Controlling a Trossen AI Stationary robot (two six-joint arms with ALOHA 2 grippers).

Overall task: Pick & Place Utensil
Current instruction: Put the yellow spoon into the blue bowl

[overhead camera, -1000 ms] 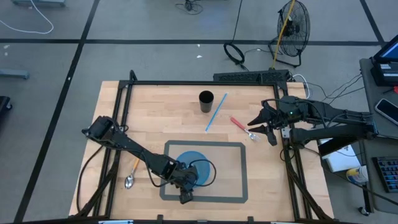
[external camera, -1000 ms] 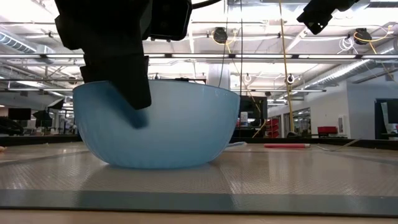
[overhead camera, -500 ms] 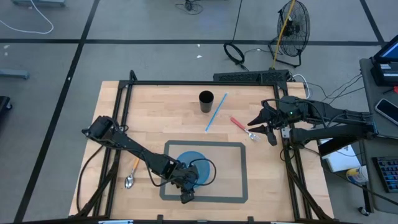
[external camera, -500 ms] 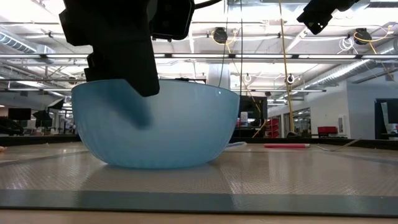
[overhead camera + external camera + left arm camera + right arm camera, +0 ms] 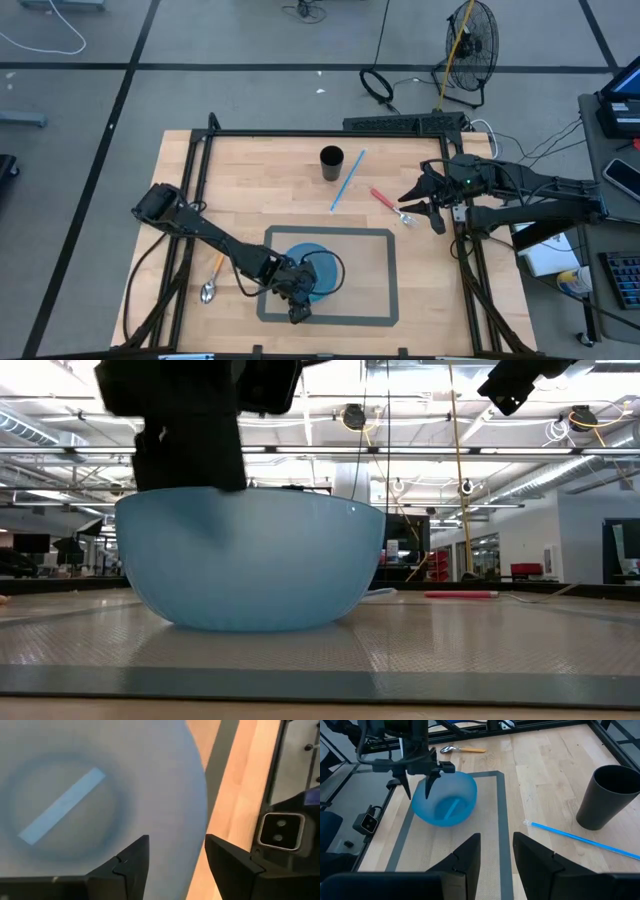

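A light blue bowl [image 5: 318, 272] stands on its base inside the grey taped rectangle, with a short blue strip [image 5: 60, 812] lying in its bottom. My left gripper [image 5: 298, 297] is open at rim height over the bowl's near wall [image 5: 250, 560]. In the left wrist view one finger [image 5: 131, 862] is over the inside and the other [image 5: 227, 865] is outside. My right gripper [image 5: 416, 204] is open and waits high near a red-handled fork [image 5: 385, 200]. An orange-handled spoon [image 5: 212, 279] lies on the table to the bowl's left.
A black cup [image 5: 331, 161] stands toward the far edge, with a long blue straw [image 5: 348, 180] lying beside it. The black frame rail [image 5: 300, 133] borders the table. Bare wood shows between the bowl and the cup.
My left gripper has risen. Its outer finger hung down in front of the bowl's near wall a second ago. Now its tip is up at the rim. The bowl stays on the table. My right arm has kept still.
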